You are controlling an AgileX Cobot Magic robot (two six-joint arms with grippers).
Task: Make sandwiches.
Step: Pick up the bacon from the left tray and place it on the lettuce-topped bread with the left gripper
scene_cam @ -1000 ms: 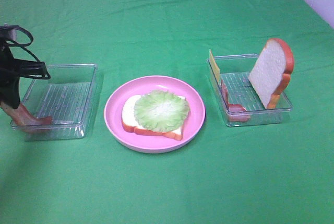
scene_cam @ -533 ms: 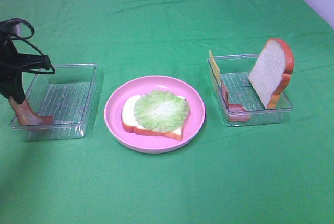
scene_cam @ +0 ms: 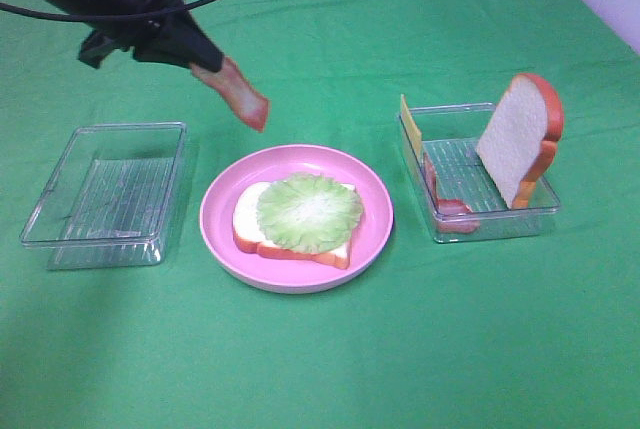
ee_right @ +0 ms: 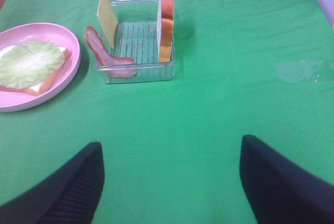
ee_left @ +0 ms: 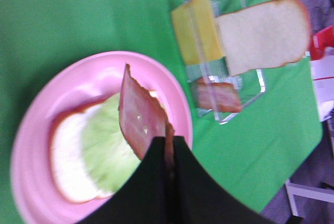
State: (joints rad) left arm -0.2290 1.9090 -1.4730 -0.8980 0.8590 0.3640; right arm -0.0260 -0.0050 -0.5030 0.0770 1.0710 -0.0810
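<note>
Left jaws: pinched narrow on one end of a reddish-brown toy bacon strip, which dangles aloft near the round pink plate.
Right jaws: spread wide, holding nothing, over the green-covered bench.
Sandwich: white, orange-crusted bread slice under a ruffled green lettuce leaf, on the plate.
Risk: released off-centre, the strip, gripped at one end only, may slide off the lettuce onto the plate.

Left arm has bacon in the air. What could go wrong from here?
Left end effector pinches the bacon strip by one end only; it may slip or swing. In the high view it hangs by the pink plate's far rim, not over the lettuce; an early release could miss.
</note>
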